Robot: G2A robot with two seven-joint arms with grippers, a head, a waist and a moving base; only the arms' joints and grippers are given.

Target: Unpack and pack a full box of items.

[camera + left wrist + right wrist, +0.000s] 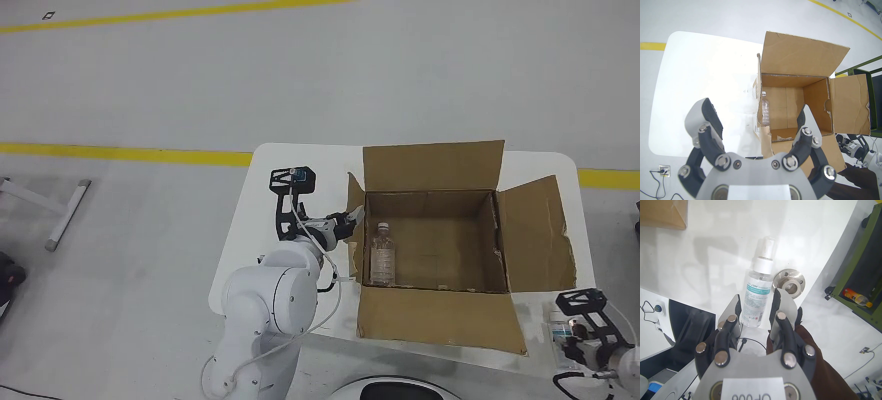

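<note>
Worktop (702,72): white, rounded corners. A cardboard box (815,106) stands on it towards the right side, all four flaps open. Edges of the flap nearest the L arm are torn.

Box contents: one clear plastic bottle (765,109) w/ white cap, against the inner wall on the L arm's side. Upright or lying: cannot tell. Rest of the box floor is bare cardboard.

L gripper (756,103): spread wide, holding nothing. In the top view it sits just outside the box's left side flap, over the worktop. In the L wrist view it points towards the box opening, one finger (712,115) over bare worktop and the other over the box interior.

R gripper (757,292): set narrow, astride the lower body of a spray bottle (753,306). A slim gap shows btwn pads and bottle, so no firm grip seen. Location approx. the worktop's near right corner, well apart from the box opening.

Spray bottle: clear, white pump head under a clear cap, printed label, cap end pointing away from the gripper.

Metal flange (789,283): lies flat on the worktop, just beside the spray bottle's shoulder, near the worktop edge.
</note>
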